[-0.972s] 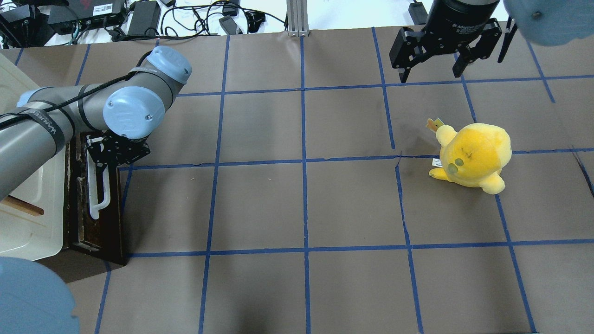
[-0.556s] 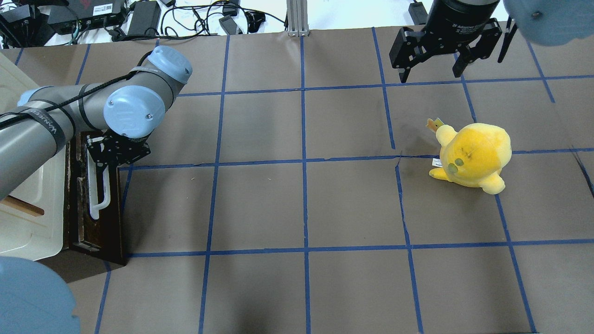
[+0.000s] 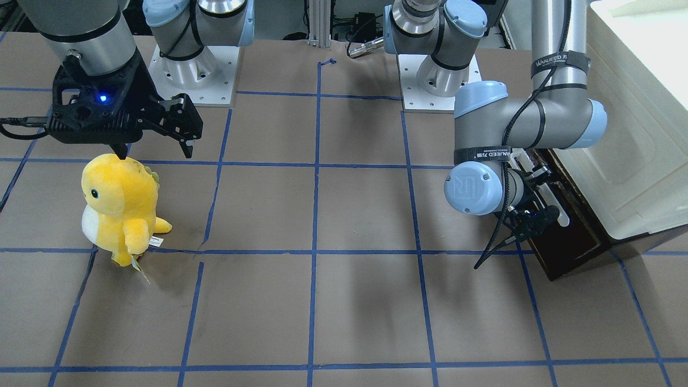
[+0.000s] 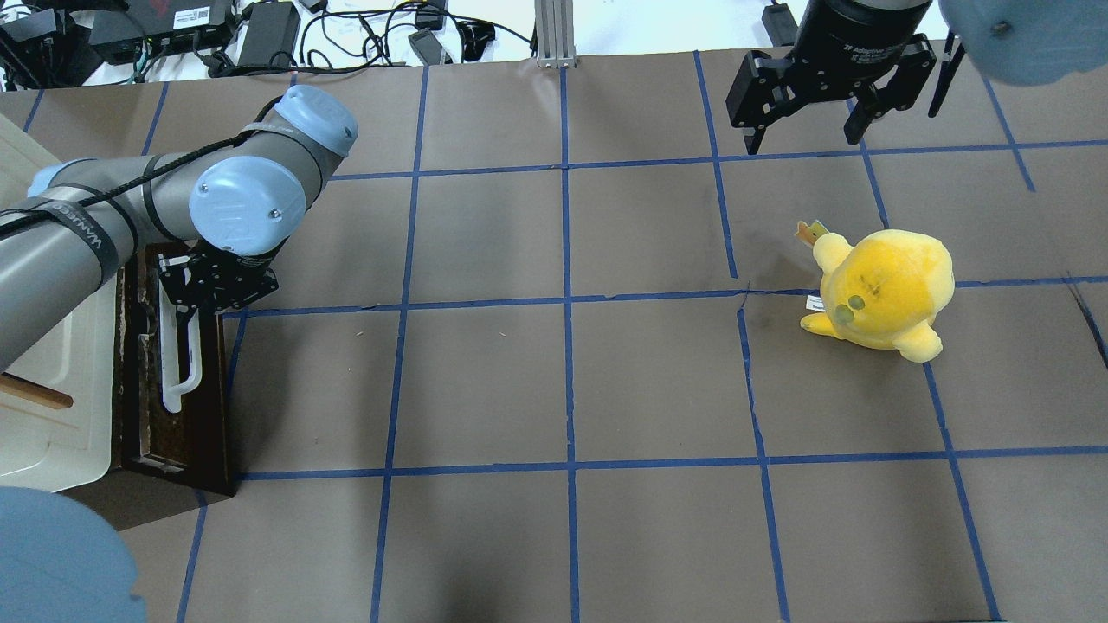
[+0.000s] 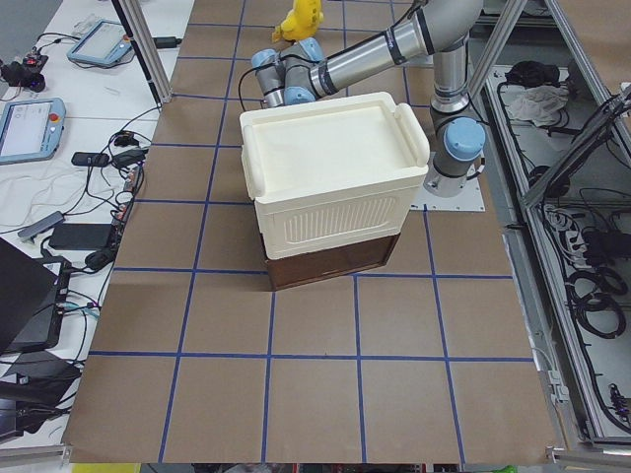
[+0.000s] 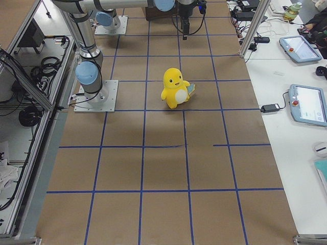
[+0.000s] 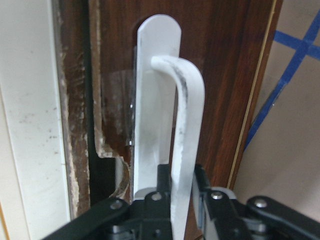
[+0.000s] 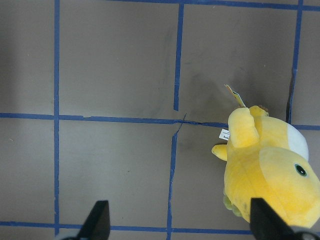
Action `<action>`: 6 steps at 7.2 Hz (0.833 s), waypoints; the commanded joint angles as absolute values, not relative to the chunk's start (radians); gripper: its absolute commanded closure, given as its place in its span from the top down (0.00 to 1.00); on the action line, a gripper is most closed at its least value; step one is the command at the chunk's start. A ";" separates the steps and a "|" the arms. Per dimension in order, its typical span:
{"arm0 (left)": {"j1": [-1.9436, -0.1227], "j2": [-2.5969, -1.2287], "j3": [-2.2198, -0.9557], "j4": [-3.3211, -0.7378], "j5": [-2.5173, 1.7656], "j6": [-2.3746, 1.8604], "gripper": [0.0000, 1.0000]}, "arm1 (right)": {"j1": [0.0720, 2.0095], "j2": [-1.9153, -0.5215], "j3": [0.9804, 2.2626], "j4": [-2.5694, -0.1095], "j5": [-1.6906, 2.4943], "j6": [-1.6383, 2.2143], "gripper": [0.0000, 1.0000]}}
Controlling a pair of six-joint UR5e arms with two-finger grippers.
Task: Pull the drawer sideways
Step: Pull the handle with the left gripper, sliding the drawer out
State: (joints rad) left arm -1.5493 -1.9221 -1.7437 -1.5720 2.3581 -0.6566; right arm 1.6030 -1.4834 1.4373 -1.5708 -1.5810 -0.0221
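The left gripper [image 7: 181,192] is clamped on the white bar handle [image 7: 185,130] of the dark brown, scuffed drawer [image 4: 177,381]. The right gripper [image 4: 807,138], spread apart, hangs above a yellow plush toy [image 4: 879,292].

drawer [image 7: 230,75]: dark brown wood, slight sheen, chipped rough at one edge | handle [image 7: 172,130]: glossy white plastic, grey scuffs | cabinet [image 5: 330,177]: cream plastic, smooth, matt | table cover [image 4: 563,381]: matt brown paper, blue tape lines | toy [image 4: 883,290]: yellow plush cloth, fuzzy | left gripper [image 7: 181,192]: black, satin
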 commanded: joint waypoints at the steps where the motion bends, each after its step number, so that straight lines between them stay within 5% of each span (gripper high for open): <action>1: -1.551 -1.933 -1.741 -1.572 2.358 -0.663 0.00 | 1.603 -1.483 1.437 -1.571 -1.582 -0.021 1.00; 6: -1.580 -1.936 -1.726 -1.574 2.350 -0.667 0.00 | 1.603 -1.483 1.437 -1.571 -1.580 -0.021 1.00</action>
